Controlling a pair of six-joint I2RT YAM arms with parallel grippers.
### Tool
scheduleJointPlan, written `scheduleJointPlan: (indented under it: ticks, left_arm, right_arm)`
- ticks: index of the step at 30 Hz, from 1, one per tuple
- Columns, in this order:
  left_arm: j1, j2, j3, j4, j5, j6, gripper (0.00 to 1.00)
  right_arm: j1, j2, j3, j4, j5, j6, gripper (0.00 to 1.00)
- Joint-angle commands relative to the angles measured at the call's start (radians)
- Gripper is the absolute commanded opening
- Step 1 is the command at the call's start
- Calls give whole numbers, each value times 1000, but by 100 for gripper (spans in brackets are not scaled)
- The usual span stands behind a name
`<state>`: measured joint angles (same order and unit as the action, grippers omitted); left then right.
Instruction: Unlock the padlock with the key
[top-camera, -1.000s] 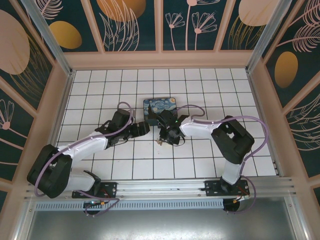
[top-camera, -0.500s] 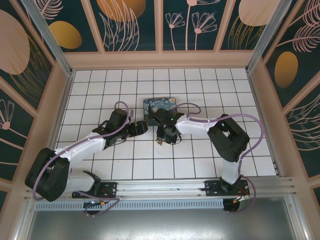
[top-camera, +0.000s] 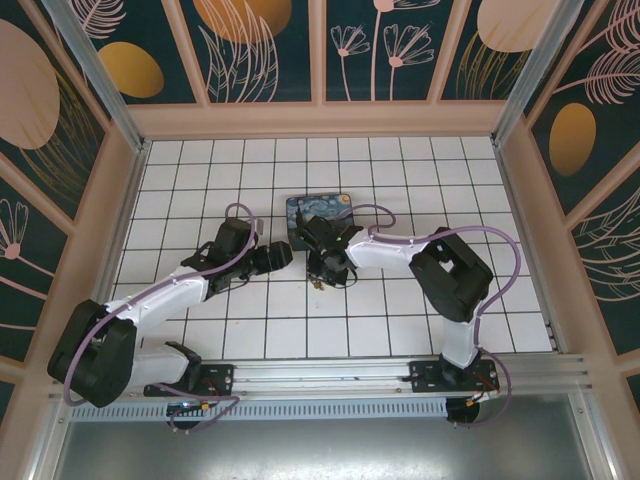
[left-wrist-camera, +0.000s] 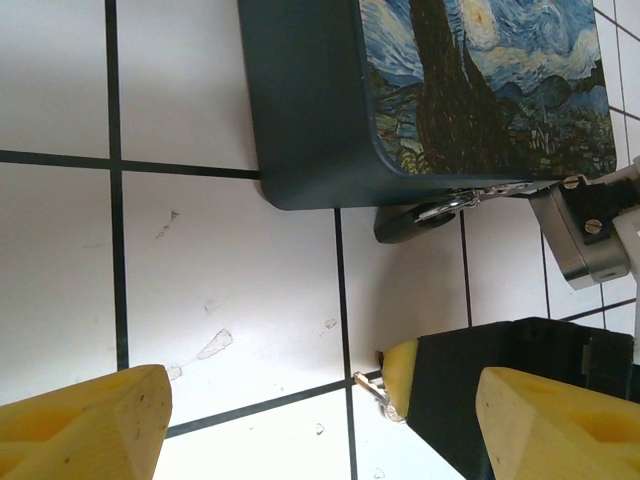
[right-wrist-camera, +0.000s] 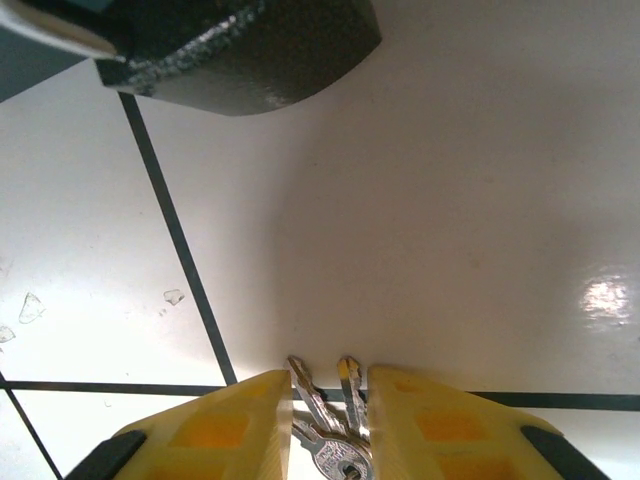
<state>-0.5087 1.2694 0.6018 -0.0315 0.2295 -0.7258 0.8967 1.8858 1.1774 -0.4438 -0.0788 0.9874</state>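
Arms crowd the blue box (top-camera: 318, 212) from above; the left gripper (left-wrist-camera: 320, 420) hangs wide open near the padlock (left-wrist-camera: 420, 218) by the box's corner, and the right gripper (right-wrist-camera: 330, 400) stands open around the key (right-wrist-camera: 333, 450), which I think must next slide into the padlock.

no word, number or brand can be read anywhere. the head of the key (right-wrist-camera: 338, 455), between the open fingers of my right gripper (right-wrist-camera: 330, 390) at 6 o'clock of the right wrist view, is too blurred to show any stamp. the padlock (right-wrist-camera: 240, 45), at 11 o'clock there, is dark and grainy, with no marking i can make out. the tin box (left-wrist-camera: 480, 90), at 1 o'clock of my left wrist view, carries a swirling painted night sky, not lettering.
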Motion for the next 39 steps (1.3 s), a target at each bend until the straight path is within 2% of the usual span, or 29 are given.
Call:
scheduleJointPlan:
  ticks: [1,10,20,33,39]
  left_arm:
    - [6,-18,-8,-44,-23,22,80]
    - [6,-28,-67,2,-3,-35,80]
    - [40,-68,-33,-50,-39,-26,81]
    - [41,-74,-30,-62,-45,-20,81]
    - [41,-74,-28,-64,-47,-14,81]
  right_arm:
    - [17,-24,-3,29,19,-37,28]
    - [50,-32,51,-19,47,-146,30]
    - [62,-64,-8,-60,115,-152,30]
    - [75,2,-20,-31,98,-177,31]
    - [82,0,-31,-32,98,-167,20]
